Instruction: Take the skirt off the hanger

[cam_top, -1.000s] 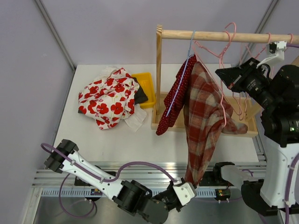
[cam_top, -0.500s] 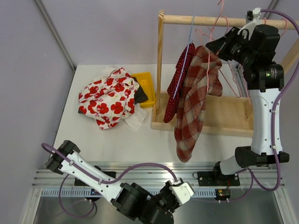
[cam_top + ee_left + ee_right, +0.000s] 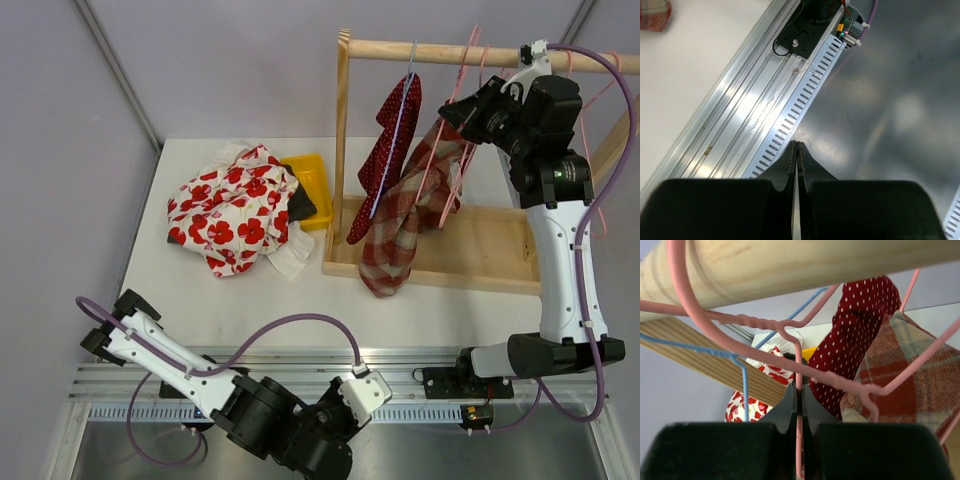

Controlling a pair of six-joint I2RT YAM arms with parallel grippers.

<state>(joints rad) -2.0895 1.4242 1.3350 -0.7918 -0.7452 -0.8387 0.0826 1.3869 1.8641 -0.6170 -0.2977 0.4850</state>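
The right gripper [image 3: 799, 391] is pinching the thin neck of the pink hanger [image 3: 798, 360] just below its twisted wire, jaws pressed tight on it. The hanger's hook is curving up over the wooden rail [image 3: 440, 47] of the rack [image 3: 341, 160]. The plaid skirt [image 3: 402, 215] is hanging from the hanger's lower wire, bunched and drooping, its bottom end hanging free in the air by the front edge of the rack's base. In the right wrist view the skirt [image 3: 900, 370] is sitting just behind the pink wire, beside a red dotted garment [image 3: 390, 150] that is hanging on a blue hanger [image 3: 398, 120] immediately to the left. More pink hangers are hanging further right on the rail. The left gripper [image 3: 796, 150] is pointing down over the slotted metal frame [image 3: 790, 115] at the near table edge, its jaws fully together and holding nothing, well apart from the skirt. A floral cloth [image 3: 232, 210] is lying heaped on the table's left part, touching a yellow bin [image 3: 312, 180].
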